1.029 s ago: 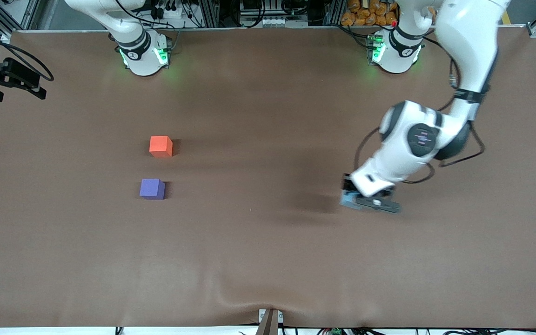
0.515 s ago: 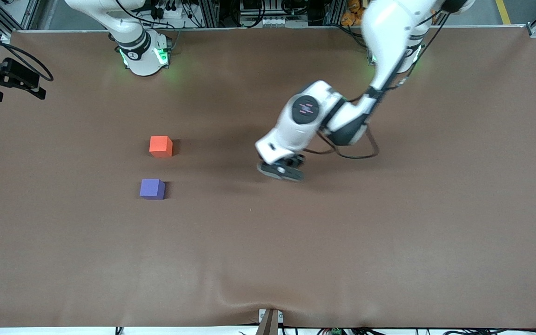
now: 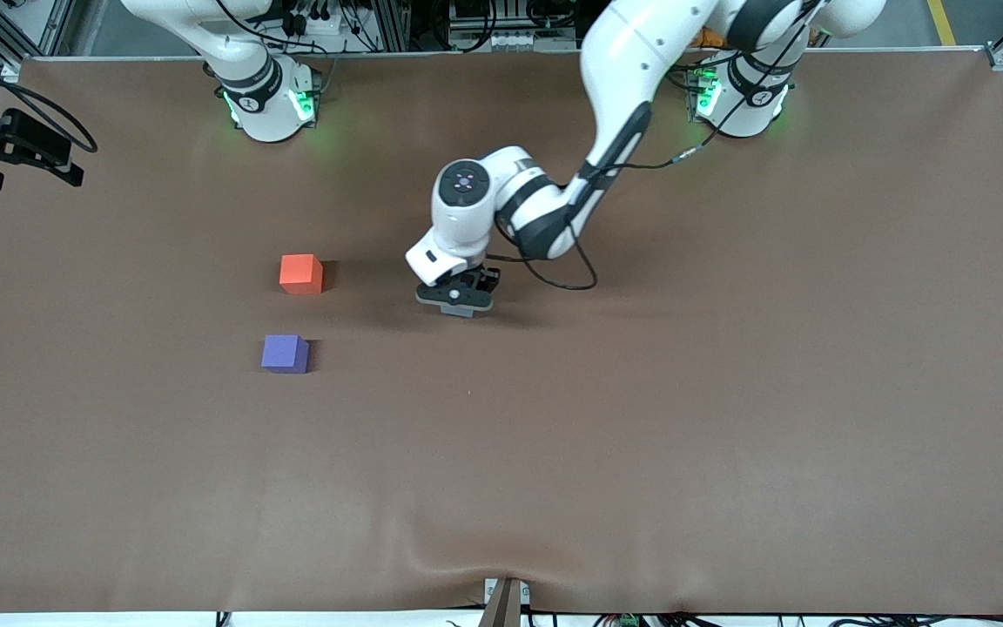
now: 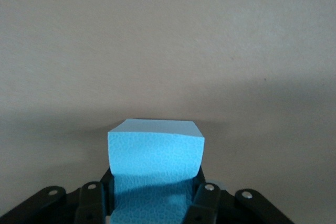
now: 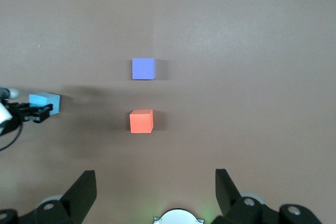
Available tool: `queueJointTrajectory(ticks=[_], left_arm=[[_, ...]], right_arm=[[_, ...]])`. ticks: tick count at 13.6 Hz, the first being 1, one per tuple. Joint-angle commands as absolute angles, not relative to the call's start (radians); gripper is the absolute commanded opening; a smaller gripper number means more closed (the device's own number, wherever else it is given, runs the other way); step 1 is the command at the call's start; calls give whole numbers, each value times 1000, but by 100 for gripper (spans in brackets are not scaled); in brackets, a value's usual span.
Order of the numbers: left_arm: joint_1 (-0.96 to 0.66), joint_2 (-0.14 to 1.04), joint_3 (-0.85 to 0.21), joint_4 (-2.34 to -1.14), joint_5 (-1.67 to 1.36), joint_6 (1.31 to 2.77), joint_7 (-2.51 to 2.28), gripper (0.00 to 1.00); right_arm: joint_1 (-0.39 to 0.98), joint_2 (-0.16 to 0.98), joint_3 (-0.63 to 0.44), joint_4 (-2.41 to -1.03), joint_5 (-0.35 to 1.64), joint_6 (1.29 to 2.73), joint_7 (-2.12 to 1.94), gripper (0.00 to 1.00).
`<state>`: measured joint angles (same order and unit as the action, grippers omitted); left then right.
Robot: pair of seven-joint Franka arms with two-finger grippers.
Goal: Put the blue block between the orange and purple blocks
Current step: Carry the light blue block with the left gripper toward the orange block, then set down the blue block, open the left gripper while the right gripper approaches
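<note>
The purple block (image 3: 285, 353) and the orange block (image 3: 300, 273) are 2 matte, sharp-edged cubes of equal size resting on the brown cloth-covered table (image 3: 728, 453), toward the right arm's end. The purple one lies nearer the front camera and the orange one farther, the 2 apart with a strip of bare cloth between them. The cloth is smooth but for a slight wrinkle at its edge nearest the front camera.

The left gripper (image 3: 456, 300) hangs low over the middle of the table, well apart from both cubes, with bare cloth on every side of it. Its 2 dark fingers (image 4: 206, 203) are clamped on the blue block (image 4: 155, 174), a sky-blue cube with a fine pebbled foam-like surface, gripped on 2 facing sides and casting a shadow on the cloth below.

The right gripper (image 5: 155, 190) waits high above the right arm's end of the table, looking down on both cubes, its 2 fingers spread wide with nothing between them.
</note>
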<state>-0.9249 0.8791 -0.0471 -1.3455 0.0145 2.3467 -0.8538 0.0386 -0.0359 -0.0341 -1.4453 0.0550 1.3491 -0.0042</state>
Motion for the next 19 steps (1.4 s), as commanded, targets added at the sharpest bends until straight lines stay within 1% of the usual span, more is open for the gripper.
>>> queueJointTrajectory(ticks=[1, 3, 4, 5, 7, 9, 11, 12, 13, 14, 17, 18, 19], left_arm=[[-963, 933, -21, -1275, 26, 2351, -905, 0], [-985, 960, -18, -1255, 26, 2387, -951, 0], [-992, 962, -12, -1256, 28, 2387, -977, 8], [-992, 960, -6, -1256, 31, 2387, -979, 99], [-991, 942, -3, -1255, 28, 2388, -988, 100], [-986, 899, -5, -1255, 23, 2363, -1024, 100], [-976, 798, 24, -1258, 23, 2269, -1028, 100], [-951, 735, 34, -1264, 23, 2251, -1028, 100], [-901, 654, 34, -1293, 23, 2206, -1022, 100], [-846, 584, 31, -1301, 25, 2113, -1013, 100], [-698, 419, 35, -1305, 37, 1878, -976, 100], [-649, 376, 35, -1301, 38, 1820, -953, 100], [-590, 333, 32, -1301, 37, 1797, -909, 100]], right_arm=[[49, -32, -43, -1437, 64, 1342, 2, 100], [51, -29, -43, -1437, 64, 1341, 2, 100], [52, -28, -43, -1437, 64, 1341, 2, 100], [60, -23, -43, -1436, 64, 1341, 3, 100], [63, -14, -43, -1436, 63, 1342, 2, 100], [63, 37, -43, -1433, 58, 1345, -6, 100], [80, 72, -44, -1431, 46, 1348, -6, 100], [89, 80, -44, -1430, 45, 1348, -5, 100], [90, 98, -44, -1430, 49, 1362, -6, 100], [92, 126, -43, -1433, 61, 1380, -6, 100], [164, 182, -41, -1454, 66, 1429, 12, 100], [179, 199, -41, -1474, 67, 1460, 14, 100], [190, 202, -41, -1515, 95, 1500, 35, 100]])
